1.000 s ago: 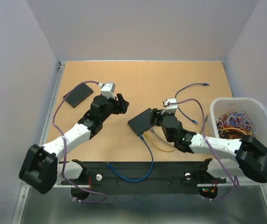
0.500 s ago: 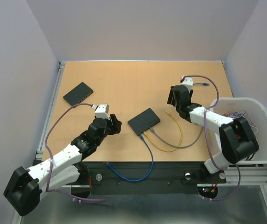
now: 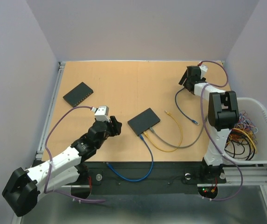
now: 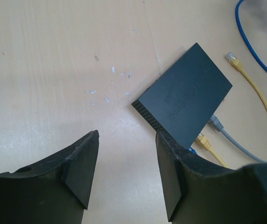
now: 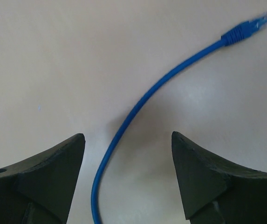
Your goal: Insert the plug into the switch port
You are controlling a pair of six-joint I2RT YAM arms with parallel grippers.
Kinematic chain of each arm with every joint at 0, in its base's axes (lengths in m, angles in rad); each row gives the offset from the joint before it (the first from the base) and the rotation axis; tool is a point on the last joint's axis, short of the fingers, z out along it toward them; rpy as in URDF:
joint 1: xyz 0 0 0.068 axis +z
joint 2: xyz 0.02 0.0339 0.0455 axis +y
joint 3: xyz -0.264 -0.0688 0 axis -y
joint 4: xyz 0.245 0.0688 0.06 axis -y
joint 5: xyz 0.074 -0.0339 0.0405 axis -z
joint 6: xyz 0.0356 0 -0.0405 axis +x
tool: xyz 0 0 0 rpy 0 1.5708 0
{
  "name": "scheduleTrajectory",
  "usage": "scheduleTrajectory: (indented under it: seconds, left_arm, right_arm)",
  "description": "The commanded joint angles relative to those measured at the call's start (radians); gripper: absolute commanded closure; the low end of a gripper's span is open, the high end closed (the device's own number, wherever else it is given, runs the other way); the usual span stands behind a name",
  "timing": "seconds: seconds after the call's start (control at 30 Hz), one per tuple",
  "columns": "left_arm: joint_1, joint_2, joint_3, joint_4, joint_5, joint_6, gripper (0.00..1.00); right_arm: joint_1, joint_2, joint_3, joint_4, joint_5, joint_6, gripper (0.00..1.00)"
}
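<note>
A flat, matt-black spare switch [image 3: 78,94] is seen far left on the wood-grain table [image 3: 124,84]; the left gripper [image 4: 126,172] is held spread wide above the bare table, with nothing pinched, just left of the slab-shaped black switch [image 4: 184,100], whose short side is ribbed with vents; a grey plug [image 4: 215,124] is seated in its near edge; a loose yellow plug [image 4: 232,59] is laid near its far corner; the right gripper [image 5: 126,177] is spread wide over a thin, curved blue cable [image 5: 138,107], nothing gripped, its blue plug [image 5: 245,29] blurred; a white plastic basket [image 3: 236,99] is filled with tangled wires.

Black switch [image 3: 144,121] lies flat; blue plug [image 5: 246,29] lies loose, well apart
</note>
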Motion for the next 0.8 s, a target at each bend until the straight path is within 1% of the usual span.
scheduleTrajectory:
  seconds: [0.0, 0.13, 0.4, 0.47, 0.5, 0.53, 0.6, 0.63, 0.7, 0.73, 0.77]
  left_arm:
    - [-0.009, -0.021, -0.014, 0.056, -0.029, 0.002, 0.38]
    - [-0.019, -0.007, -0.011, 0.056, -0.032, 0.005, 0.38]
    - [-0.035, -0.004, -0.009, 0.059, -0.046, 0.003, 0.39]
    - [-0.039, -0.004, -0.009, 0.059, -0.052, 0.005, 0.39]
    - [-0.039, -0.005, -0.009, 0.058, -0.055, 0.005, 0.39]
    - [-0.041, -0.005, -0.009, 0.058, -0.060, 0.005, 0.39]
    - [-0.042, -0.004, -0.009, 0.059, -0.063, 0.005, 0.39]
    - [-0.044, -0.004, -0.009, 0.059, -0.063, 0.005, 0.39]
    - [-0.046, -0.004, -0.009, 0.059, -0.066, 0.003, 0.39]
    - [-0.049, -0.002, -0.009, 0.059, -0.066, 0.003, 0.39]
    - [-0.047, -0.002, -0.009, 0.059, -0.066, 0.003, 0.39]
  right_arm:
    - [-0.038, 0.118, 0.163, -0.080, 0.016, 0.021, 0.20]
    - [-0.062, 0.201, 0.281, -0.117, 0.059, -0.007, 0.18]
    - [-0.093, 0.295, 0.396, -0.160, 0.102, -0.042, 0.18]
    - [-0.096, 0.318, 0.413, -0.170, 0.098, -0.056, 0.22]
    - [-0.098, 0.323, 0.419, -0.175, 0.093, -0.061, 0.25]
    - [-0.096, 0.329, 0.424, -0.177, 0.086, -0.065, 0.36]
    - [-0.096, 0.343, 0.424, -0.178, 0.059, -0.068, 0.50]
    - [-0.096, 0.346, 0.428, -0.186, 0.046, -0.073, 0.68]
    - [-0.096, 0.344, 0.428, -0.187, 0.015, -0.071, 0.81]
    - [-0.096, 0.346, 0.425, -0.186, 0.006, -0.067, 0.90]
    - [-0.098, 0.344, 0.424, -0.186, -0.006, -0.070, 0.94]
